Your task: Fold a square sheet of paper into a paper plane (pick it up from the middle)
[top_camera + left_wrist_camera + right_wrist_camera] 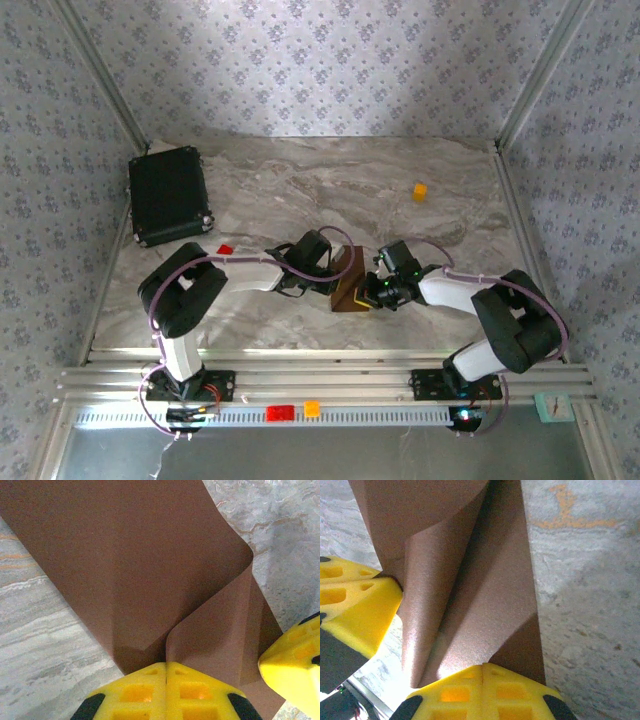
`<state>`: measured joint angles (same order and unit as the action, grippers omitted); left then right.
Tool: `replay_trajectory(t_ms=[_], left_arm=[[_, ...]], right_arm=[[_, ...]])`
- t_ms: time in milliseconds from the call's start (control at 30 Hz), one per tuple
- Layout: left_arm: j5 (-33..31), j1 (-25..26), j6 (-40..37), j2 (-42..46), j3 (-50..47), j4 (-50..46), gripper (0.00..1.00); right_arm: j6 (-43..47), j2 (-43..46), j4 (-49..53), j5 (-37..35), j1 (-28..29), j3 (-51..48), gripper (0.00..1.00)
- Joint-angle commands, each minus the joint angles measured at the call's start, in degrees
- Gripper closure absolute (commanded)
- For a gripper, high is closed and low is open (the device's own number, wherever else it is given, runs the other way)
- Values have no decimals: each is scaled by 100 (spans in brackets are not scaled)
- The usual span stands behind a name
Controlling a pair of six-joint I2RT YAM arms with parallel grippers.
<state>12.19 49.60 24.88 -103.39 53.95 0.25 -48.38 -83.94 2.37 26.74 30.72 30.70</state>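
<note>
The square sheet of paper [350,297], dark brown, lies on the marble table between my two grippers, bent into loose curved folds. My left gripper [338,280] is shut on one part of it; in the left wrist view the yellow fingertips [145,687] meet with the paper [130,565] pinched in the seam. My right gripper [372,292] is shut on the opposite side, its yellow fingertips [515,690] closed on the paper [485,580]. Each wrist view shows the other gripper's yellow finger close by. A paper plane is out of view.
A black case [168,195] lies at the back left, a small orange block [420,192] at the back right, and a small red block [225,249] beside the left arm. An aluminium rail [320,380] runs along the near edge.
</note>
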Motion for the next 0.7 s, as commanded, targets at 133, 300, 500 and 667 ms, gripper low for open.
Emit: replay_trajectory(t_ms=[133,300,500,667], left_arm=[[26,25,-44,13,71,210,100],[3,28,-54,-90,32,115,100],[-71,32,14,-86,-129,94,100],[-75,27,51,-15,-135,11,100]], right_arm=[[91,-137,443,-204,-11,-34,97],[93,-132,398,-175,-5,-22,97],[100,-132,410,-169,-5,59,97],[78,-132,398,-174,-7,42,97]])
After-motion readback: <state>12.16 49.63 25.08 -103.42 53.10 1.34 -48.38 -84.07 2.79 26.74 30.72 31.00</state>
